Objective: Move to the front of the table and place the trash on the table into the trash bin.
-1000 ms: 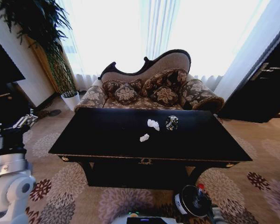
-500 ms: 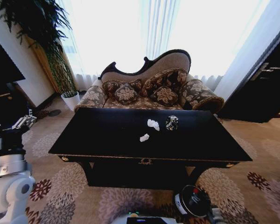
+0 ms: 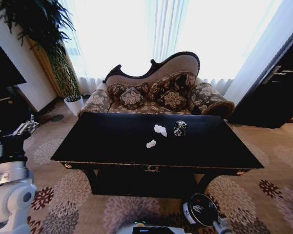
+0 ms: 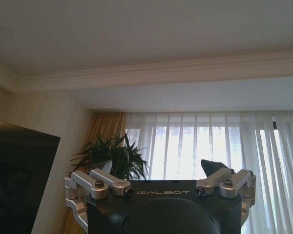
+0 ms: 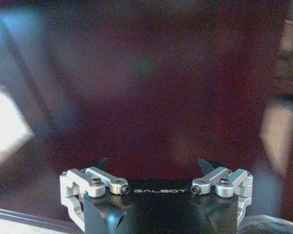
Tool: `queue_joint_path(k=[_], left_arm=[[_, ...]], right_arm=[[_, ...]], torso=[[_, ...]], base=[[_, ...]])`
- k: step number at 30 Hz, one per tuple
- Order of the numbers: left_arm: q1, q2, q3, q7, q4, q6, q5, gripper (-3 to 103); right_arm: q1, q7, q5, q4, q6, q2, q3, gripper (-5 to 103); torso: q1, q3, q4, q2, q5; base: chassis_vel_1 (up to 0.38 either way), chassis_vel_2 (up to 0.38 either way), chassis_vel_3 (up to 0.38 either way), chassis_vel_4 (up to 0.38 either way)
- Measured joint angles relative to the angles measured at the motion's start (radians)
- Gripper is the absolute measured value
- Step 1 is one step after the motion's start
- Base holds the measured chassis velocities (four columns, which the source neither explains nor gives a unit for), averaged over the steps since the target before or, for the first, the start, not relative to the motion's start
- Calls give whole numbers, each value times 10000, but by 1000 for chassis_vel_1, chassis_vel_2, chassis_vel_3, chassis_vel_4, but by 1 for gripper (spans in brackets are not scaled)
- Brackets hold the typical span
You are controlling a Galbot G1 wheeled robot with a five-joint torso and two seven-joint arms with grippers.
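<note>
The black table [image 3: 107, 146] stands right in front of me. On its top lie two white paper bits [image 3: 160, 129] [image 3: 151, 144] and a small dark patterned item [image 3: 179, 128]. The round black trash bin [image 3: 200, 210] stands on the carpet below the table's front edge, to the right. My left gripper [image 3: 24, 127] is raised at the far left, away from the table; in the left wrist view it [image 4: 158, 168] is open and empty, facing the ceiling and curtains. In its own wrist view my right gripper [image 5: 154, 163] is open and empty over a dark blurred surface.
A patterned sofa [image 3: 156, 95] stands behind the table, with bright curtained windows beyond. A potted plant [image 3: 63, 73] is at the back left, a dark cabinet [image 3: 278, 92] at the right. Patterned carpet [image 3: 263, 175] lies open on both sides of the table.
A red cap seen at the bin's rim dropped into the bin's mouth and still shows there. The left gripper shifted only slightly. The trash on the table has not moved.
</note>
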Motion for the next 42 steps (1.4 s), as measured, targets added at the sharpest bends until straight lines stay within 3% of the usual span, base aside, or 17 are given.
queue_joint_path(k=[2,3,6,7,9,11,17,24,29,39,41,42], left_arm=[[-71,-16,50,-1,3,19,-1,100],[-71,-16,50,-1,3,19,-1,100],[-144,-138,195,-4,46,31,13,100],[-144,-138,195,-4,46,31,13,100],[-160,-200,318,-4,108,27,101,100],[-162,-221,370,-4,128,15,140,100],[-158,-188,320,-3,129,4,129,100],[-171,-225,285,-2,199,-9,136,100],[-186,-249,370,0,213,-10,242,100],[-143,-119,-46,-28,157,46,18,100],[23,-62,-432,-121,15,208,-418,100],[23,-62,-432,-121,15,208,-418,100]], right_arm=[[-250,-1262,358,141,404,-37,129,100],[-250,-1262,358,141,404,-37,129,100],[-624,-4103,1734,287,991,-242,187,100],[-624,-4103,1734,287,991,-242,187,100],[-786,-5314,2737,569,1026,-270,159,100],[-897,-5794,3317,872,940,-262,167,100],[-1379,-6387,4681,2229,306,-174,698,100],[-2198,-7335,5474,3948,-99,206,1594,100],[-2335,-7496,5748,5241,-380,260,2195,100],[-2388,-6727,6446,7423,-549,150,3171,100],[-2191,-5887,6623,8090,-496,69,3293,100],[-2191,-5887,6623,8090,-496,69,3293,100]], torso=[[0,0,0,0,-4],[0,0,0,0,-4],[0,0,-1,-1,-3],[0,0,-1,-1,-3],[0,0,-1,0,-1],[0,0,0,-1,-3],[0,0,2,-2,0],[0,0,-3,-2,-3],[0,0,1,-2,-2],[0,0,0,-2,-3],[1,0,0,-2,-3],[1,0,0,-2,-3]], base=[[0,0,0,0],[0,0,0,0],[0,0,0,0],[0,0,0,0],[0,0,0,0],[0,0,0,0],[0,0,0,0],[0,0,0,0],[0,0,0,0],[0,0,0,0],[0,0,0,0],[0,0,0,0]])
